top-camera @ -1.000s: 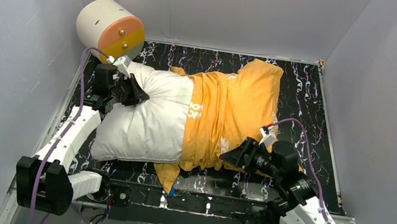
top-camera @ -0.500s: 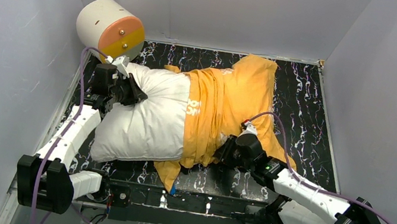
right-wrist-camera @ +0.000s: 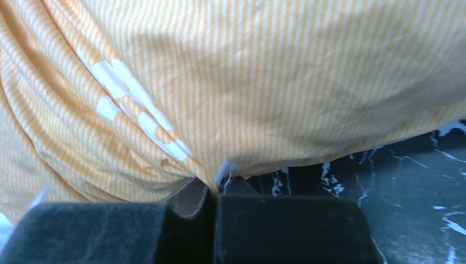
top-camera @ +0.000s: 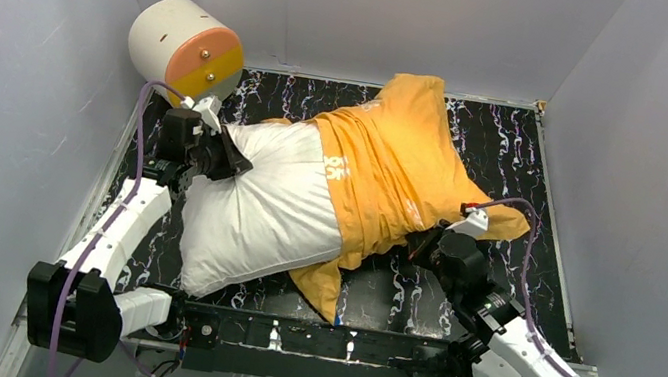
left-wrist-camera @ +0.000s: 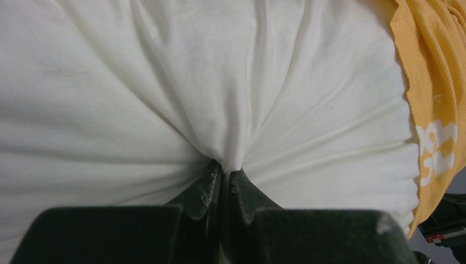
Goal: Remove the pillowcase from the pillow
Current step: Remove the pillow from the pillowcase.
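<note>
Near edge: both arm bases sit at the front of the black marbled table [top-camera: 519,147].

Right gripper [right-wrist-camera: 215,190]: jaws pressed together, pinching a fold at the near edge of the pillowcase [right-wrist-camera: 286,77]. The fabric is orange-yellow with fine stripes. A run of white lettering bunches down into the pinch. Bare table shows just right of the pinch.

Left gripper [left-wrist-camera: 224,173]: jaws pressed together on a pleat of the pillow [left-wrist-camera: 165,82]. White creases fan outward from the pinch point. The pillowcase hem shows at the right edge of this view, with part of a white letter on it.

Top view, mid-table: the pillow lies on a diagonal, with its bare white half toward the near left. The left gripper holds that half at its left end. The far-right half is inside the pillowcase, orange-yellow face up. The hem crosses the pillow about midway and shows white lettering. One loose corner of the pillowcase trails toward the near edge. Another lies flat on the table just beside the right gripper.

Far left corner: a cream cylinder [top-camera: 186,44] with an orange and yellow end face sits by the left wall, just beyond the left gripper. It is apart from the pillow.
</note>
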{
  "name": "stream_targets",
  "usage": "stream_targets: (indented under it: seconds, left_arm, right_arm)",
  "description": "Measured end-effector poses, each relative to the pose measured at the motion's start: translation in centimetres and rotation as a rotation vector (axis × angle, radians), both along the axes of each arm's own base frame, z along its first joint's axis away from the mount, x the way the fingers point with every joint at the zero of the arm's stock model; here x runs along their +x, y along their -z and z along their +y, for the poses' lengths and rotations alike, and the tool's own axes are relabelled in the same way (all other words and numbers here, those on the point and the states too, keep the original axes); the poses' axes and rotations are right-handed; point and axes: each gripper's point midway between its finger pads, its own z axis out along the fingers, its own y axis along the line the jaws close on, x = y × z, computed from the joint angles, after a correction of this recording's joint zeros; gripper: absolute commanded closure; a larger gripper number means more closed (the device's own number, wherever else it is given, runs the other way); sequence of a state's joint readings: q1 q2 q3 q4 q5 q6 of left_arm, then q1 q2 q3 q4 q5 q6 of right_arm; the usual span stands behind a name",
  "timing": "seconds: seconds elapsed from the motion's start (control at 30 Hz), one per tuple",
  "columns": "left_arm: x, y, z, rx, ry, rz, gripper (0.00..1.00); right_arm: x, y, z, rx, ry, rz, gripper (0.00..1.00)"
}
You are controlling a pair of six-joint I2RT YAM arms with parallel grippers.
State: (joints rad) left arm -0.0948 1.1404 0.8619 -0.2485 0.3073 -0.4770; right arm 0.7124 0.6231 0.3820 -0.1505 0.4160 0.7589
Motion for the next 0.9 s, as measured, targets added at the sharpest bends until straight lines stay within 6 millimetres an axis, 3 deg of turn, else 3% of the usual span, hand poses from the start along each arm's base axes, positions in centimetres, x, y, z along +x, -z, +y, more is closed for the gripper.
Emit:
stream_targets:
  seconds: [0.27,0.53,0.57,0.67,0.7,0.73,0.8,0.9]
  left_arm:
    - [-0.6,-0.2,-0.7,-0.019,0.019,0.011,1.00]
    - [-0.6,-0.3,-0.7,-0.015,0.021,0.005,1.00]
    - [-0.6,-0.4,-0.6,-0.012,0.024,-0.001,0.93]
    - [-0.8,-0.7,-0.7,-0.004,0.060,-0.028,0.45]
    - [-0.8,-0.7,-0.6,0.006,0.072,-0.039,0.34]
    - [-1.0,-0.8,-0.6,0.016,0.080,-0.049,0.26]
    - [-1.3,-1.1,-0.8,0.043,0.103,-0.074,0.23]
    - [-2.6,-2.6,-2.4,0.112,0.171,-0.150,0.16]
  right_arm:
    - [1.7,-0.3,-2.6,-0.089,0.042,0.085,0.99]
    - [3.8,-3.0,-4.0,-0.004,0.049,0.116,0.71]
    - [3.7,-3.0,-3.9,0.004,0.034,0.119,0.61]
    - [3.0,-2.4,-2.4,0.045,-0.073,0.159,0.45]
    - [2.6,-2.0,-1.7,0.066,-0.109,0.181,0.41]
    - [2.0,-1.3,-1.2,0.088,-0.139,0.204,0.34]
    - [0.7,0.2,-0.4,0.134,-0.180,0.249,0.23]
    - [-1.8,2.4,0.0,0.190,-0.208,0.309,0.15]
